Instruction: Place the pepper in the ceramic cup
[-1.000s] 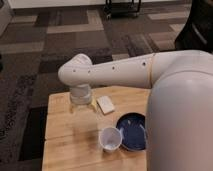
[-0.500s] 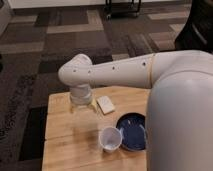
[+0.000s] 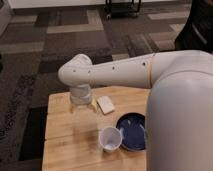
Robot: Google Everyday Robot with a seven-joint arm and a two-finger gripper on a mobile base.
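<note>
The white ceramic cup stands upright on the wooden table, just left of the dark blue plate. My arm reaches in from the right and bends down at the wrist over the table's far left part. The gripper hangs below the wrist, behind and to the left of the cup and apart from it. The pepper is not in view; whether it is in the gripper is hidden.
A pale flat rectangular piece lies on the table just right of the gripper, behind the cup. My white arm and body cover the table's right side. Patterned carpet surrounds the table; a dark wheeled base stands far back.
</note>
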